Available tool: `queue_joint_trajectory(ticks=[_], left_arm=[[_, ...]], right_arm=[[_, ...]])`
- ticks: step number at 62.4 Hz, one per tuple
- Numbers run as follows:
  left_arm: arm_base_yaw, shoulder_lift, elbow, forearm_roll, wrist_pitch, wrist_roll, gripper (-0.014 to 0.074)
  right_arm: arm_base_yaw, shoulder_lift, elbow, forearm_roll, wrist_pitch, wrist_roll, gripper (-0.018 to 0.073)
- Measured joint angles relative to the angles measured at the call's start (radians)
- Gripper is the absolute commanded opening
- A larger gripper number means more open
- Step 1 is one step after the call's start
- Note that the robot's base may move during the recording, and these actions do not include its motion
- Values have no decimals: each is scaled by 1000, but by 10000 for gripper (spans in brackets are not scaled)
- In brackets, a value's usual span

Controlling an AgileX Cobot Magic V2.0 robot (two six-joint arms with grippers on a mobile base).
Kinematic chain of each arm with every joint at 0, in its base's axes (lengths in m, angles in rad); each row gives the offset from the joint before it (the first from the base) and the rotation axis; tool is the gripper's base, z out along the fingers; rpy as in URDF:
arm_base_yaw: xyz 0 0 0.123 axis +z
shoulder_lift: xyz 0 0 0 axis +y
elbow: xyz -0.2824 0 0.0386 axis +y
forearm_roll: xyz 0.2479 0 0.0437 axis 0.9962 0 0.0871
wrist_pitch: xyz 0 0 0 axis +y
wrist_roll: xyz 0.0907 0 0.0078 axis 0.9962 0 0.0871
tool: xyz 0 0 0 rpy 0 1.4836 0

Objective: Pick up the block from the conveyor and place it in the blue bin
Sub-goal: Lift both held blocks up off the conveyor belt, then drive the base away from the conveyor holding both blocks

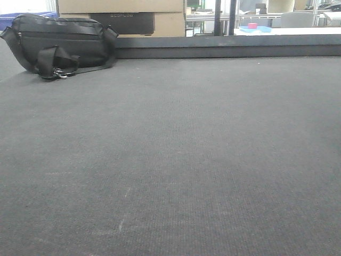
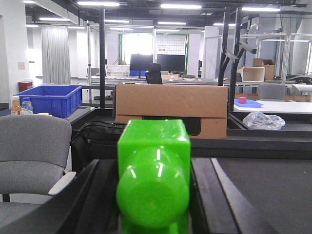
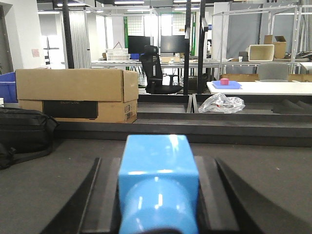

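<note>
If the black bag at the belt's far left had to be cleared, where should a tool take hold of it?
Probably the strap bunched at the front of the black bag, coming from the near side, slightly above: it stands proud of the soft body, which looks too broad for a tool to span.

Strip-lit workshop [image 2: 180, 6], cardboard box [image 2: 170, 100], grey chair [image 2: 29, 146]
</note>
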Motion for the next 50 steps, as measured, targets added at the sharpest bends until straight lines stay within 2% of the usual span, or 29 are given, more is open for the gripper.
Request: queue_joint_trajectory(ticks=[50], left_arm=[[0,0,0,0,0,0,-111]], right_arm=[[0,0,0,0,0,0,-154]])
